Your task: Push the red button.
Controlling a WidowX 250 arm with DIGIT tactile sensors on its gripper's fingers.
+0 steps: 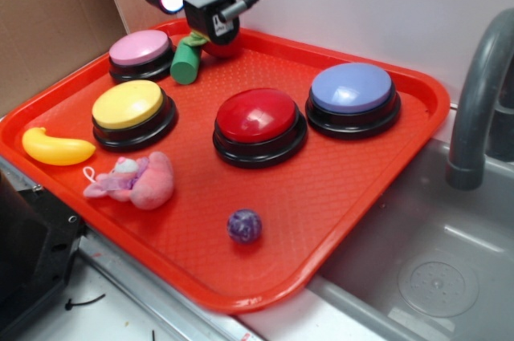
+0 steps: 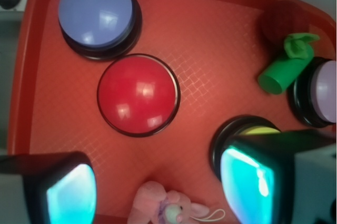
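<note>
The red button [image 1: 259, 116], a glossy red dome on a black base, sits in the middle of the orange tray [image 1: 361, 172]. In the wrist view it [image 2: 138, 95] lies ahead of the fingers, left of centre. My gripper [image 1: 193, 4] hangs high over the middle of the tray, close to the red button. In the wrist view the gripper [image 2: 158, 190] is open and empty, its two cyan-lit pads [image 2: 71, 197] spread wide, with the pink bunny plush on the tray between them.
On the tray: blue-purple button [image 1: 352, 88], yellow button [image 1: 128, 104], pink button [image 1: 140, 48], green cylinder [image 1: 186, 62], red plush [image 1: 225, 48], yellow banana [image 1: 56, 147], pink bunny plush [image 1: 136, 180], purple ball [image 1: 244, 226]. A sink [image 1: 434, 269] and faucet [image 1: 474, 100] are at right.
</note>
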